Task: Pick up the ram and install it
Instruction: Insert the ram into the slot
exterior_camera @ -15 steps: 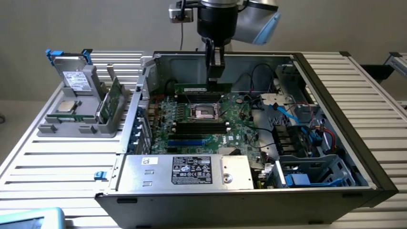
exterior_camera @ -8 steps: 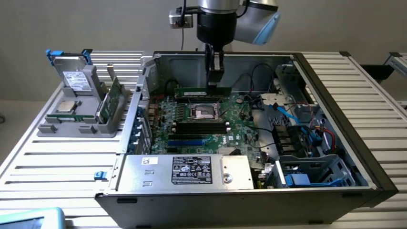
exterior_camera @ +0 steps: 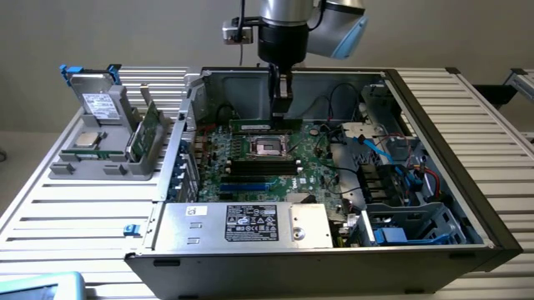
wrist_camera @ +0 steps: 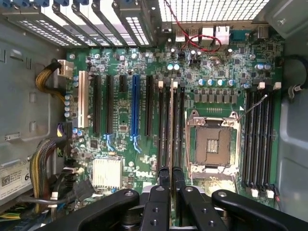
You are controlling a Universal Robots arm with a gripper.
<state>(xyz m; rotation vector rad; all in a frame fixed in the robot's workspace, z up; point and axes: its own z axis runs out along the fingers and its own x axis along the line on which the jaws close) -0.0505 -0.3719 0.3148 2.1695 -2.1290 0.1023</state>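
Green ram on edge, pinched by gripper; CPU socket just beside; black slots beyond.

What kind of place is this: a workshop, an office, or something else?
Probably a robotics lab or test bench for computer assembly. An opened computer case lies on a slatted table, a robot arm reaches into it with the ram in its gripper, and a grey holder beside it keeps parts.

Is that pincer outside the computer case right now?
No, the pincer reaches down inside the open computer case, just above the green motherboard.
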